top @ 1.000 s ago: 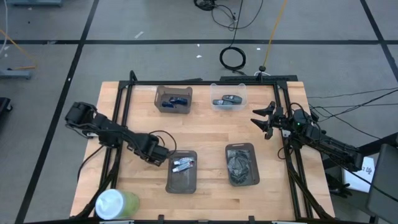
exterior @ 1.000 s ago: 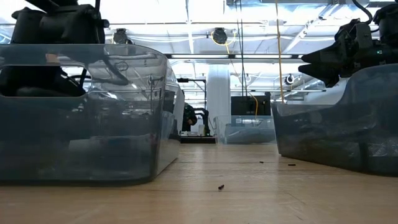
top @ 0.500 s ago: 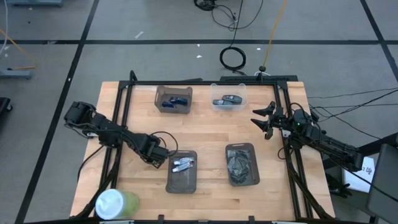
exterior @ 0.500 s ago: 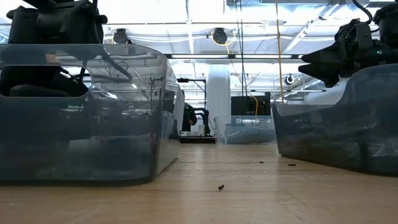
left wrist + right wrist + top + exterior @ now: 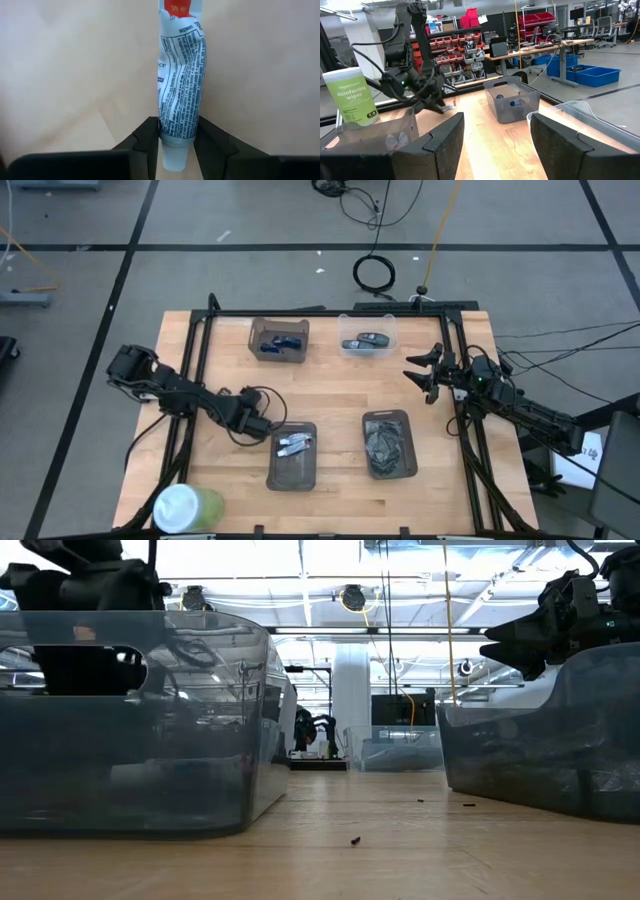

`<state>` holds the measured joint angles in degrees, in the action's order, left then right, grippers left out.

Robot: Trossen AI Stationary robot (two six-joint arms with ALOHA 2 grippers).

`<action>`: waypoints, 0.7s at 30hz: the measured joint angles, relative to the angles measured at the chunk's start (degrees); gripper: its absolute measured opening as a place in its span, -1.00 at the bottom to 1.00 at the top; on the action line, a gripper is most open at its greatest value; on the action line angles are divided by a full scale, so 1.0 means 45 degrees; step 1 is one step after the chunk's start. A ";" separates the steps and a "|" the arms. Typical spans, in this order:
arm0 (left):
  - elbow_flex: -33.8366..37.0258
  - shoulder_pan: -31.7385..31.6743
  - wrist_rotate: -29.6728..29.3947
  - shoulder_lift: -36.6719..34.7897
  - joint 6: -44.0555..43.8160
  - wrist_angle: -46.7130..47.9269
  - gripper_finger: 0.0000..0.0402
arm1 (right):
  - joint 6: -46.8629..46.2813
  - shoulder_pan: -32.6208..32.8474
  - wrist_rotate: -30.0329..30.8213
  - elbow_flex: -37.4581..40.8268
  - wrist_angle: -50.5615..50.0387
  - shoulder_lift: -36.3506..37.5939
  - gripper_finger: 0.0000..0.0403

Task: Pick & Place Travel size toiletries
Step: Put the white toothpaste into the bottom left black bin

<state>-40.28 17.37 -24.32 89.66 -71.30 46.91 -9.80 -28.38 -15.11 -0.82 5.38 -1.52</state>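
Left gripper [image 5: 177,142] pinches a toiletry tube [image 5: 179,80] at its cap end, above the table [image 5: 330,405] just left of the front-left tray [image 5: 293,471], where other tubes [image 5: 294,445] lie. Held only near the cap, the soft tube could swing or slip out. It is white-silver, crinkled, with blue print and a red patch. Right gripper [image 5: 424,373] waits open at the table's right edge
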 joint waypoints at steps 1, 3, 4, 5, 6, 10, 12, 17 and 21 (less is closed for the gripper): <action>-0.0005 -0.0019 -0.0549 -0.0069 -0.0029 0.0030 -0.51 | 0.0001 0.0000 0.0000 0.0005 0.0001 0.0000 0.08; -0.0039 -0.0132 -0.1495 -0.0250 -0.0025 -0.0014 -0.54 | 0.0000 -0.0003 0.0000 0.0003 0.0001 0.0000 0.07; -0.0042 -0.0186 -0.1852 -0.0344 0.0016 -0.0028 -0.54 | 0.0001 -0.0001 0.0000 0.0001 0.0000 0.0000 0.07; -0.0042 -0.0243 -0.2113 -0.0490 0.0047 -0.0027 -0.54 | 0.0000 0.0000 0.0000 0.0004 0.0001 0.0000 0.07; -0.0042 -0.0324 -0.2342 -0.0675 0.0067 -0.0022 -0.54 | 0.0000 -0.0005 0.0000 0.0000 0.0001 0.0000 0.07; -0.0052 -0.0471 -0.2928 -0.1409 0.0294 -0.0164 -0.52 | 0.0000 -0.0001 0.0000 0.0004 0.0001 0.0000 0.08; -0.0071 -0.0471 -0.3242 -0.1836 0.0402 -0.0160 -0.52 | 0.0002 -0.0003 0.0000 0.0002 0.0001 0.0000 0.09; -0.0074 -0.0459 -0.4182 -0.2946 0.0500 -0.0141 -0.52 | 0.0000 -0.0001 0.0000 0.0000 0.0001 0.0000 0.09; -0.0081 -0.0413 -0.5129 -0.3879 0.0988 -0.0127 -0.52 | 0.0003 -0.0002 0.0000 0.0000 0.0001 0.0000 0.09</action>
<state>-40.64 15.51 -47.40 72.20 -66.86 46.34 -9.79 -28.39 -15.11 -0.82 5.39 -1.52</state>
